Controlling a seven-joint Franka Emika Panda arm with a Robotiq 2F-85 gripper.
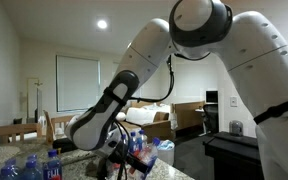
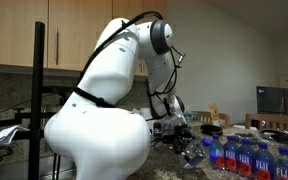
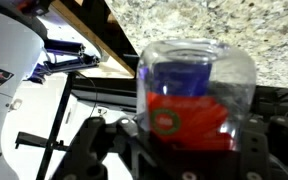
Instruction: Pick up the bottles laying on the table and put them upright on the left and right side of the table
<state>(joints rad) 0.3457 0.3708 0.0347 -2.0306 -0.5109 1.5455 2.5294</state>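
My gripper (image 3: 189,140) is shut on a clear bottle (image 3: 196,95) with a red and blue label; its base faces the wrist camera. The speckled table (image 3: 214,25) lies beyond it. In an exterior view the gripper (image 1: 134,152) holds this bottle (image 1: 141,146) just above the table, next to several upright blue-capped bottles (image 1: 29,168). In the other exterior view the gripper (image 2: 180,130) hangs over the table (image 2: 174,168), left of a row of upright bottles (image 2: 246,157). The tilted bottle (image 2: 195,153) at the gripper is the one it holds.
My white arm fills much of both exterior views. A black stand (image 2: 36,95) rises beside the arm's base. Wooden cabinets (image 2: 44,40) hang behind. A dark desk (image 1: 239,150) and a cardboard box (image 1: 154,125) stand in the room behind the table.
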